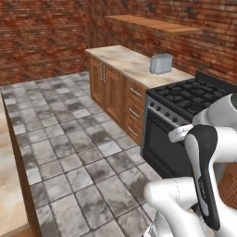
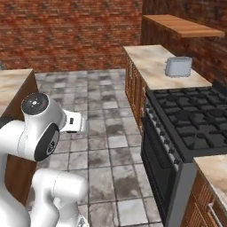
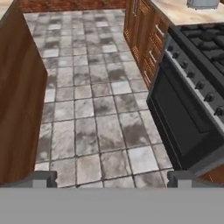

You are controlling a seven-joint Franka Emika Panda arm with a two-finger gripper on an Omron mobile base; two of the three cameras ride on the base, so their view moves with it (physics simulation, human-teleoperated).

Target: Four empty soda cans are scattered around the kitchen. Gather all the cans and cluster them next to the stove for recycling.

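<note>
Wide-open gripper [image 3: 112, 178] hung empty over the grey tiled floor [image 3: 96, 113].
Beyond it to the right stood the black gas stove [image 2: 195, 122]; a silver toaster [image 2: 178, 66] sat on the counter [image 2: 153, 62] just past it.

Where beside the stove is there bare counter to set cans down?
The counter left of the stove is bare between the range's edge and the toaster, and again from the toaster to the far end. A bare corner of counter lies on the stove's other side. The grates are the crowded part.
</note>
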